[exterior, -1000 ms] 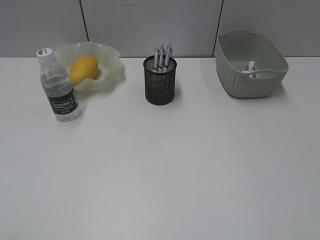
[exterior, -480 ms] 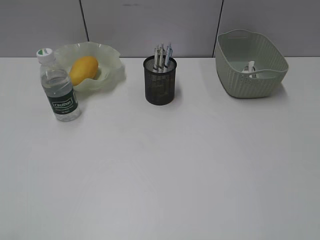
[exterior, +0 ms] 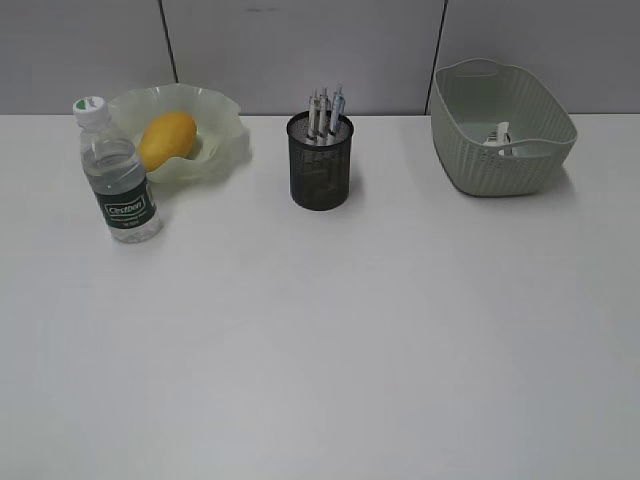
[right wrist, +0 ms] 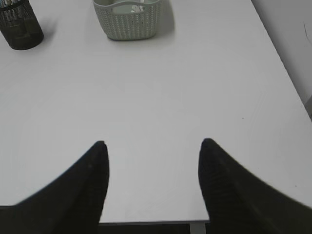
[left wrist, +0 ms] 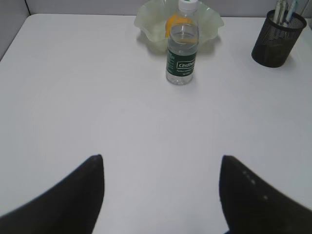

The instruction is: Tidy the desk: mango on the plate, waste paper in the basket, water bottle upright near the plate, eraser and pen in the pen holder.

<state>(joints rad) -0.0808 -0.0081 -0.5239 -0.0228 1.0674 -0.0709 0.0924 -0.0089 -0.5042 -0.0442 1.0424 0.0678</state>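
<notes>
No visible change since earlier.

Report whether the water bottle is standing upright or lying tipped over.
Upright. The water bottle stands on its base on the desk, white-and-green cap on top, just in front of the plate that holds the mango.

On the plain white surface (exterior: 330, 340), a yellow-orange mango (exterior: 166, 139) lies in a pale green translucent plate (exterior: 225, 128). The clear water bottle (exterior: 117, 175) has a dark green label with white lettering. The pen holder (exterior: 320, 165) is black mesh, the basket (exterior: 500, 160) sage green with a woven-look pattern.
</notes>
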